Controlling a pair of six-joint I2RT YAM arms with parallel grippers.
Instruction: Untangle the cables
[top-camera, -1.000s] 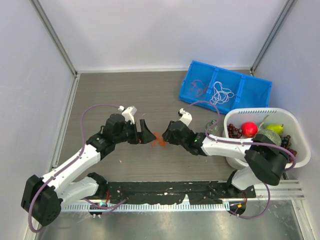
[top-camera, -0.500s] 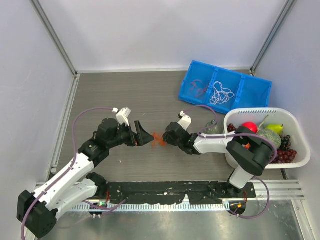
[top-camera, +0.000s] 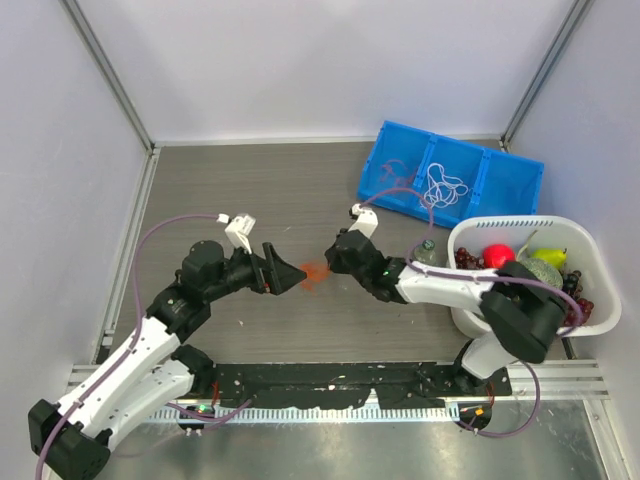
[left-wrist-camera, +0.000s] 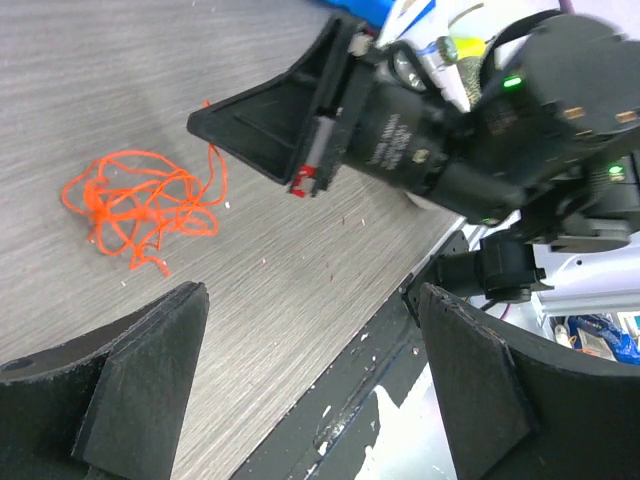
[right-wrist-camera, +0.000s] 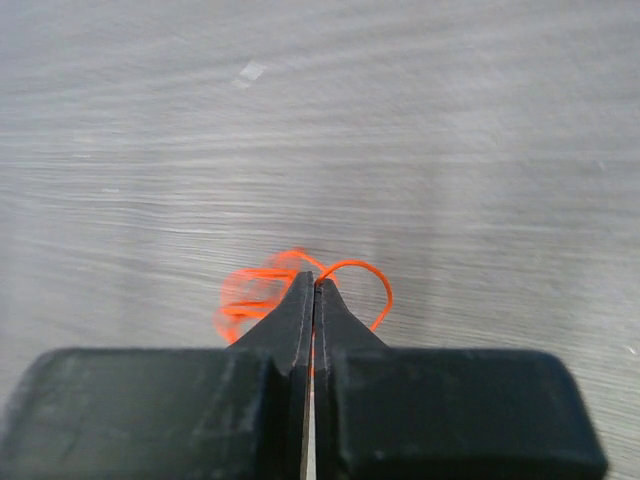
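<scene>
1. Left of the desk's middle: left gripper (top-camera: 288, 272), jaws spread wide and holding nothing. Raised a little over the last second, tips aimed at the clump but clear of it.
2. At the desk's middle, somewhat closer to the near edge than the far: red-orange cable clump (top-camera: 315, 275), lying flat between the two grippers, in much the same spot as a second ago.
3. No clear heading to it as a whole. A loose knot of loops, slightly longer along the gripper-to-gripper line than across. In the left wrist view, one thin strand rising from the knot to the right gripper's tips, and a short free end trailing back toward the left gripper.
4. Just right of the clump: right gripper (top-camera: 335, 262), gone from half-open to fully closed within the last second. Pinched on a strand, an orange loop bulging beside the tips.
5. Judged from that: first hold secured, strand ready for drawing out, knot itself not yet loosened.
6. At the far right corner: blue bin (top-camera: 520, 190), with red cords (top-camera: 398, 175) and white cords (top-camera: 443, 187) in separate compartments.
</scene>
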